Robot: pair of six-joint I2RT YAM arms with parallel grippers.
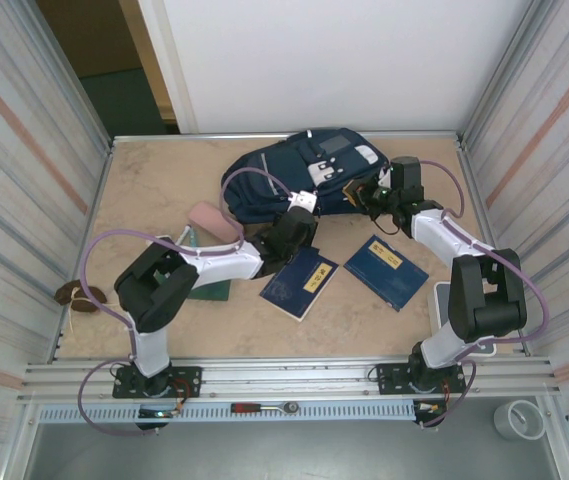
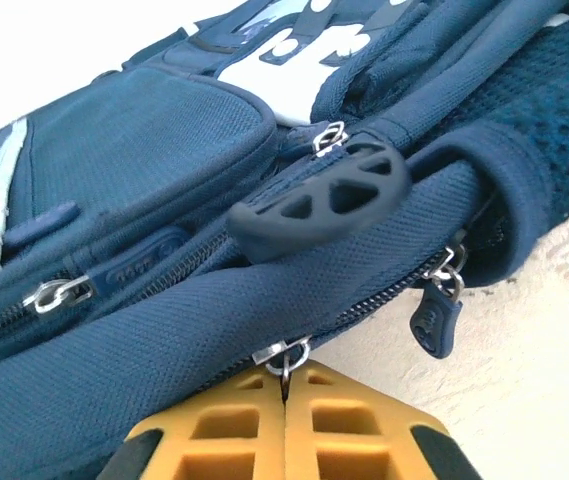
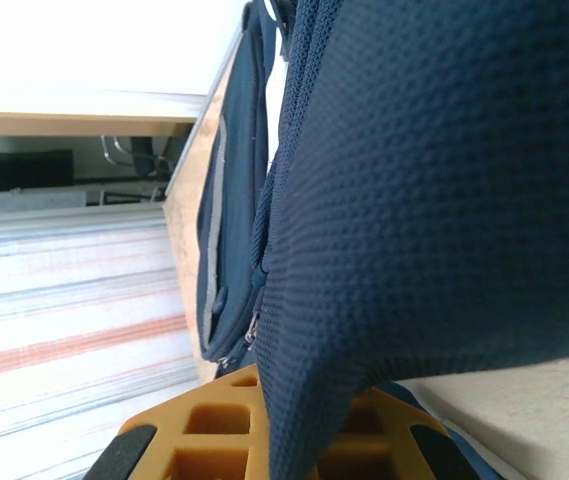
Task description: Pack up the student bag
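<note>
The student bag (image 1: 294,175), navy blue with a white top patch, lies on its side at the back middle of the table. My left gripper (image 1: 304,205) is at its near edge. In the left wrist view the yellow fingers (image 2: 224,430) are pressed together on a metal zipper pull ring (image 2: 286,355) of the bag's (image 2: 164,330) main zip. My right gripper (image 1: 369,195) is at the bag's right end. In the right wrist view its jaws (image 3: 289,420) are shut on a fold of the bag's navy mesh fabric (image 3: 444,200), which hangs taut between them.
Two flat dark-blue booklets with yellow labels (image 1: 299,282) (image 1: 386,270) lie in front of the bag. A pink case (image 1: 214,222) and a green book (image 1: 204,285) sit by the left arm. A second zip tab (image 2: 434,320) hangs to the right. Walls enclose the table.
</note>
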